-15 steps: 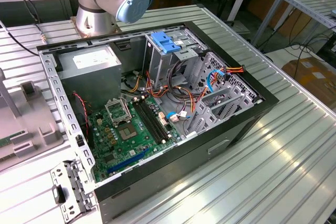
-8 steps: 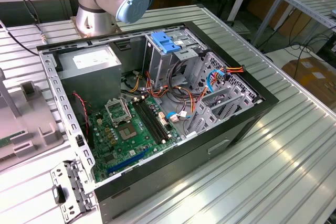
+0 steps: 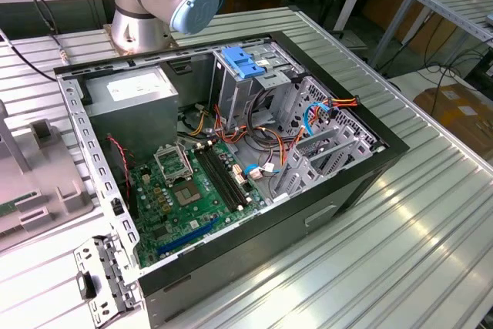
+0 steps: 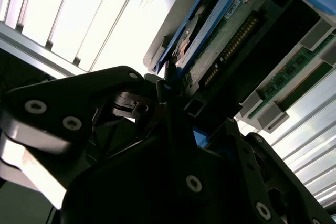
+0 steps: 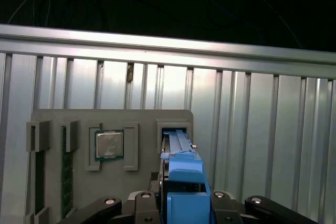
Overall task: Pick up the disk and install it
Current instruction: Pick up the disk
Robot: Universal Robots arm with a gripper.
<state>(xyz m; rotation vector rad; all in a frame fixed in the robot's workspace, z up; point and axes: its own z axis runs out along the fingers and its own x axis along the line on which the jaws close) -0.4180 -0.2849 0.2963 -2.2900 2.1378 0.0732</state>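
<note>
- Pincer [image 5: 181, 198] straddles the disk [image 5: 185, 171], right at the lens; it's clamped on it, not merely around it.
- Disk stands on edge in a slot of the grey holder [image 5: 142, 121], blue carrier end toward the wrist.
- Processor chip [image 5: 109, 144] sits in its own pocket beside that slot.
- Holder lies on the ribbed worktop [image 5: 262, 108].
- Step, I'd judge: the pick. Install not begun; the open computer case [image 3: 323, 217] is elsewhere on the worktop.
- Extraction calls for a straight draw along the slot, or the rails may bind.
</note>
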